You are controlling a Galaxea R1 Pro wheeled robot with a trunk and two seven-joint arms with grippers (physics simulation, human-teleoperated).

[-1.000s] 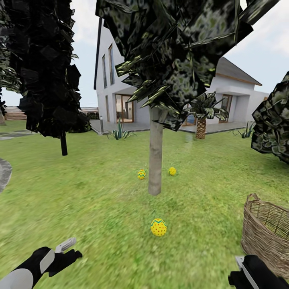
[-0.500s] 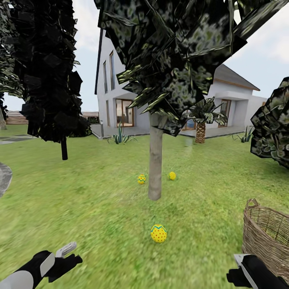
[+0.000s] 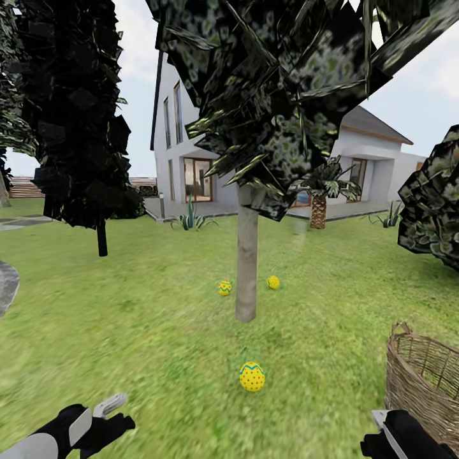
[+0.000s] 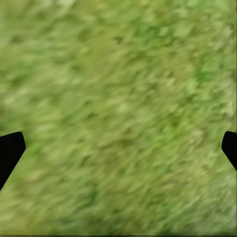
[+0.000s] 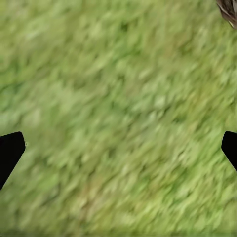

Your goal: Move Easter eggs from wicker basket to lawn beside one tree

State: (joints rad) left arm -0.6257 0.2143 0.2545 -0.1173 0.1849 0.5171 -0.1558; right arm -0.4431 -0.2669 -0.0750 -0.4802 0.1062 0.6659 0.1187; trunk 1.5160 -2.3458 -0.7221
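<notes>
Where wrist views give grass between parted jaws, three Easter eggs (image 3: 252, 376) around the tree (image 3: 246, 268) overhead

the wicker basket (image 3: 424, 376) is cut off at the frame edge, its inside partly visible; both wrist views are blurred.

Whole head view shifted, so camera moved, perhaps tilted up or backed off slightly. Nearest egg (image 3: 252, 376), tree (image 3: 246, 255) base and wicker basket (image 3: 424, 376) drawn lower toward 6 o'clock. Left gripper (image 3: 111, 414) sunk lower too.
</notes>
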